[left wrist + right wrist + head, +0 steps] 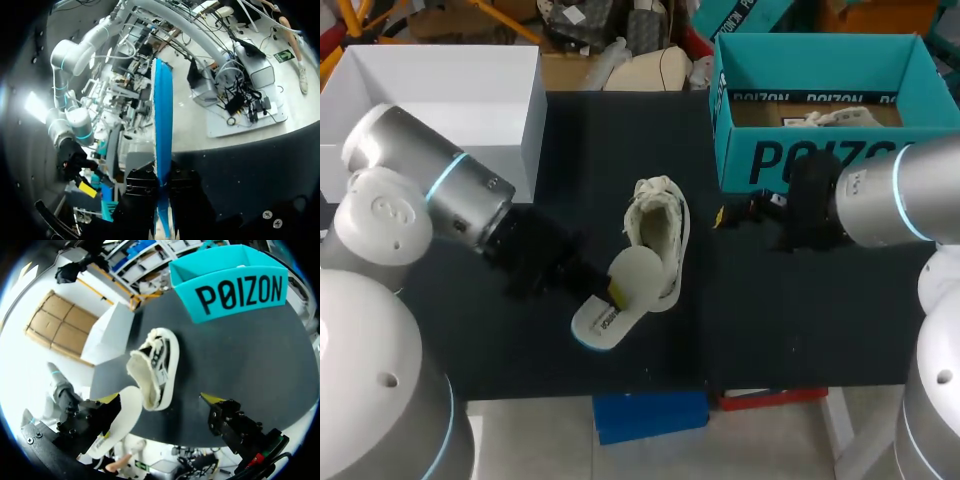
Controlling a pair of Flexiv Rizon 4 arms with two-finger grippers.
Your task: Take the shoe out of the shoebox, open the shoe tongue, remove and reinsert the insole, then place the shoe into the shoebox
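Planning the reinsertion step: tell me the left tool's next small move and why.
Probably ease the insole forward into the shoe. The left tool is shut on the insole, whose rounded end already overlaps the shoe's open end. The right tool hangs open, apart from the shoe.

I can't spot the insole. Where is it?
In the head view the insole is mid-table, just left of centre. One end overlaps the heel of the shoe, and the left gripper pinches it between its fingers.

Left gripper (613, 291) is pinched closed mid-table; right gripper (160, 400) hangs wide open.
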